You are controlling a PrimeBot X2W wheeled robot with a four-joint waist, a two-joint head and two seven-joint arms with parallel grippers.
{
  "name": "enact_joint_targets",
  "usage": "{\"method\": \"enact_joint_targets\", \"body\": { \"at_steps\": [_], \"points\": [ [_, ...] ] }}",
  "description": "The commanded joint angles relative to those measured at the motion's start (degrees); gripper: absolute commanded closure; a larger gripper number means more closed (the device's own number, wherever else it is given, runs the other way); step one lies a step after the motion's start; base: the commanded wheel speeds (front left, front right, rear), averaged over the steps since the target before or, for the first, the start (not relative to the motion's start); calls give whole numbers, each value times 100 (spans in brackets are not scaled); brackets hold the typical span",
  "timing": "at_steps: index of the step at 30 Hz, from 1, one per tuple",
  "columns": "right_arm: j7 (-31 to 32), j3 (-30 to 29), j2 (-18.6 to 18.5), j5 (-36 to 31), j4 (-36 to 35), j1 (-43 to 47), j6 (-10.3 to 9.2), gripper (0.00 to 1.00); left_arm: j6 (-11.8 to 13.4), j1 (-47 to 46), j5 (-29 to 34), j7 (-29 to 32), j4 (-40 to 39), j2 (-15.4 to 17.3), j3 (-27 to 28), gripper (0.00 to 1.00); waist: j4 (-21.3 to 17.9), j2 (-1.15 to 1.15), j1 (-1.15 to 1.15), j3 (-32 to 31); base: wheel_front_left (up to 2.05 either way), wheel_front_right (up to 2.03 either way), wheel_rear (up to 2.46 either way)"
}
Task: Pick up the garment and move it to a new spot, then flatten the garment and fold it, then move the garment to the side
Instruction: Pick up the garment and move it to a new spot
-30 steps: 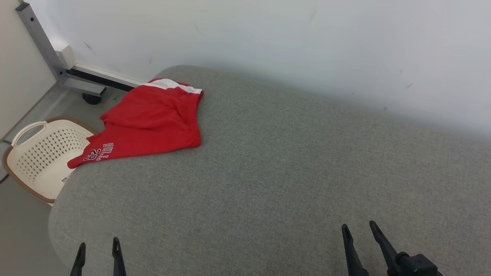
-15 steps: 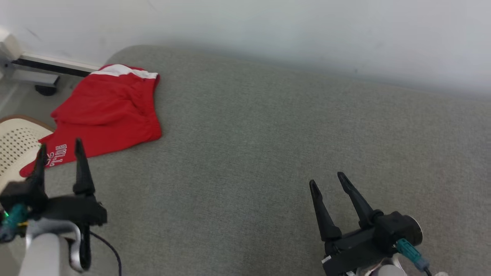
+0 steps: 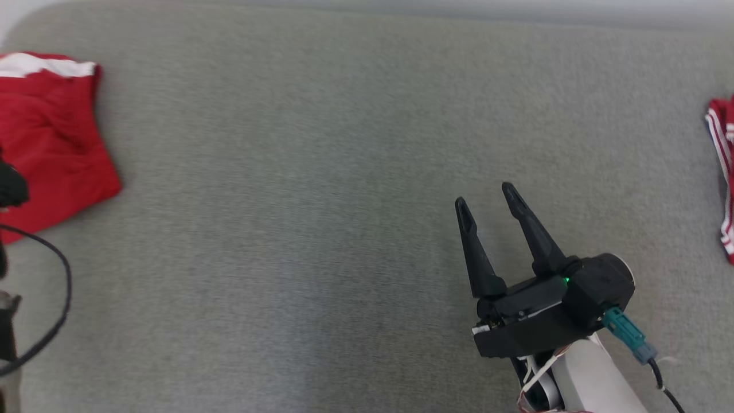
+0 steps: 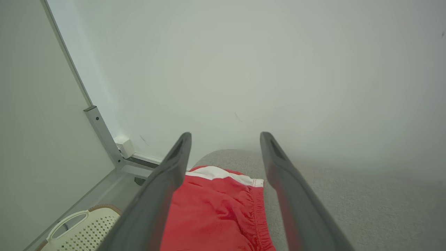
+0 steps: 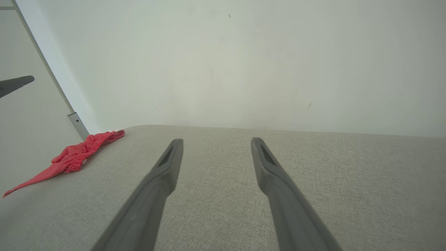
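While the garment (image 3: 46,143) is not yet being gripped, the first step of the task, the pick-up, is judged to be the one in hand. At the far left, a pale perforated basket (image 4: 80,230) is being shown on the floor beside the table (image 3: 321,172). Just right of it, the garment, red shorts with a white band, is lying rumpled at the table's left end, near the far corner. The left gripper (image 4: 225,134) is being poised over the near part of the shorts. Its fingers (image 4: 153,202) are being kept spread wide and empty, with the red cloth framed between them. Further right, the right gripper (image 3: 484,195) is being held over the grey surface, well apart from the shorts. Its fingers (image 3: 536,235) are likewise being kept spread wide, with nothing between them. At the right edge of the head view, a second red piece (image 3: 723,172) with white stripes is being seen only in part, and what it is cannot be told. For the next move, the left gripper is judged to need lowering onto an edge of the shorts, perhaps the gathered waistband, and closing there. Thin cloth is likely to be missed unless the fingers are being pressed down to the table before being shut.
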Motion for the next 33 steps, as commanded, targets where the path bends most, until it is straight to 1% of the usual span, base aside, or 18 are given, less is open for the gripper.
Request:
{"method": "enact_joint_targets", "body": {
  "at_steps": [1, 6, 8, 11, 15, 19, 22, 27, 28, 29, 30, 32, 33],
  "points": [
    [4, 10, 17, -1, -66, -108, -11, 0, 16, -183, -33, 96, 122, 81, 13, 0, -641, -1, -1, 666, 0, 0, 0],
    [4, 10, 29, 0, -200, -230, -11, 0, 65, -609, -55, 490, 591, 421, 56, 0, -837, -1, -1, 864, 0, 0, 0],
    [5, 2, 27, -11, -228, -222, -11, 0, 106, -701, -83, 641, 802, 498, 81, 0, -891, -1, -1, 904, 0, 0, 0],
    [4, 4, 22, -36, -277, -185, -11, 0, 181, -836, -78, 1010, 1214, 688, 76, 0, -952, -1, -1, 956, 0, 0, 0],
    [4, -4, 2, -64, -321, -153, -11, 0, 196, -909, -138, 1276, 1521, 761, 90, 0, -959, -1, -1, 974, 0, 0, 0],
    [5, 28, -85, -80, -334, -126, -11, 0, 159, -1039, -249, 2033, 2106, 765, 2, 0, -912, -1, -1, 1009, 0, 0, 0],
    [5, 29, -114, -79, -343, -121, -11, 0, 151, -1129, -247, 2458, 2402, 786, -39, 0, -902, -1, -1, 1022, 0, 0, 0],
    [5, 58, -138, -51, -317, -134, -11, 0, 115, -1244, -232, 2745, 2709, 846, -169, 0, -907, -1, -1, 1011, 0, 0, 0],
    [5, 62, -136, -49, -314, -124, -11, 0, 111, -1251, -217, 2699, 2728, 869, -189, 75, -912, -1, -1, 1004, 0, 0, 0],
    [5, 68, -134, -43, -308, -116, -11, 0, 100, -1254, -198, 2624, 2737, 909, -204, 100, -920, -1, -1, 994, 0, 0, 0],
    [5, 72, -137, -36, -298, -113, -11, 0, 79, -1253, -163, 2516, 2728, 945, -232, 100, -925, -1, -1, 986, 0, 0, 0],
    [5, 69, -141, -18, -274, -108, -11, 0, 124, -1258, -117, 2053, 2623, 1050, -243, 100, -935, -1, -1, 952, 0, 0, 0],
    [5, 60, -143, -12, -262, -100, -11, 0, 118, -1258, -108, 1867, 2613, 1043, -260, 100, -932, -1, -1, 929, 0, 0, 0]
  ]
}}
